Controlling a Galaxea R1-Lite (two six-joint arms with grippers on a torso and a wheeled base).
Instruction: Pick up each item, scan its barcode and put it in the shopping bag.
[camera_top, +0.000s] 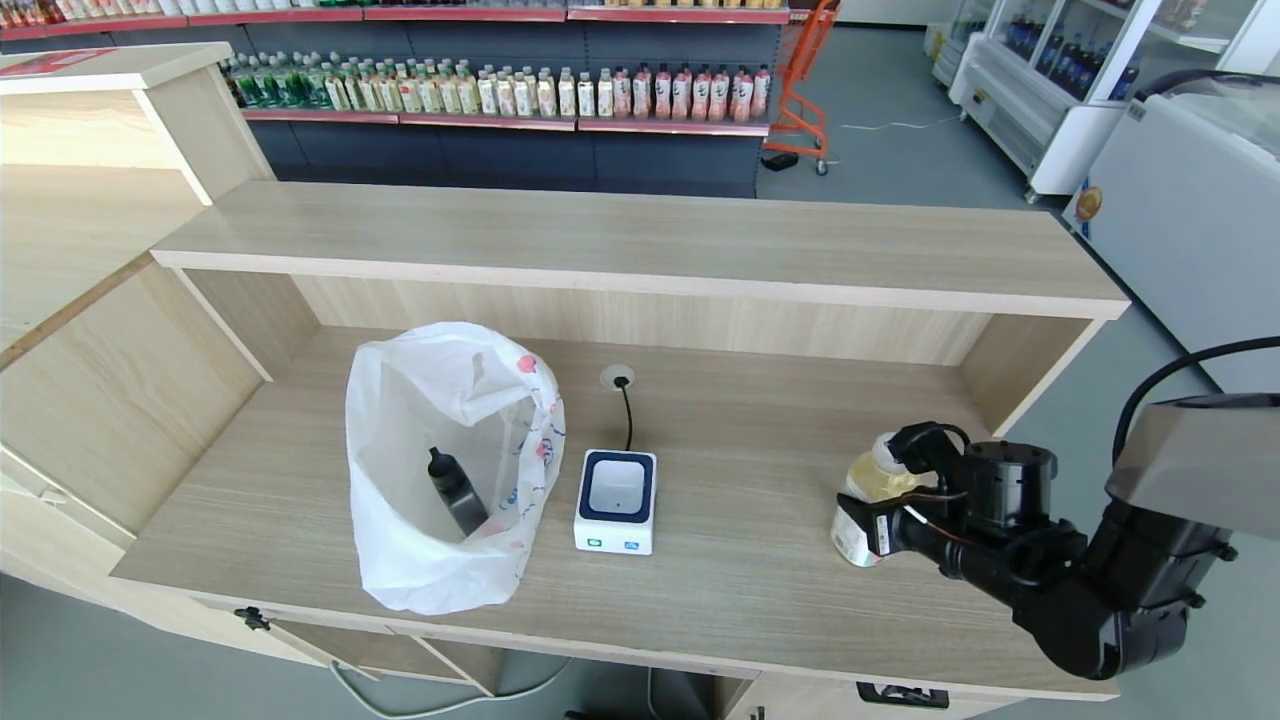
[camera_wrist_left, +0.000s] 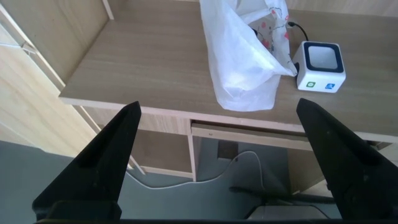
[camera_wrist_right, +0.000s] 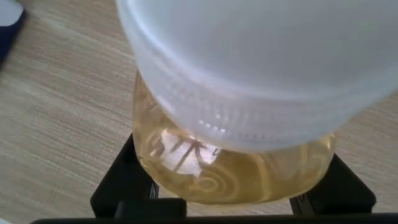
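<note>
A clear bottle (camera_top: 868, 478) of yellow liquid with a pale cap stands upright at the right end of the wooden counter (camera_top: 740, 440). My right gripper (camera_top: 885, 492) is shut on the bottle (camera_wrist_right: 236, 155), one dark finger pressing each side of it just above the counter top. The white shopping bag (camera_top: 380, 400) stands open on the left part of the counter with a dark bottle (camera_top: 455, 490) inside. Beside the bag sits the white and blue barcode scanner (camera_top: 616, 500). My left gripper (camera_wrist_left: 217, 107) hangs open below and in front of the counter edge, with the bag (camera_wrist_left: 242, 62) and scanner (camera_wrist_left: 320, 65) beyond it.
A raised shelf (camera_top: 620, 240) runs along the back of the counter, with side walls at both ends. The scanner's black cable (camera_top: 628, 410) goes into a round hole in the counter. Drink shelves (camera_top: 500, 95) and freezers (camera_top: 1180, 200) stand farther off.
</note>
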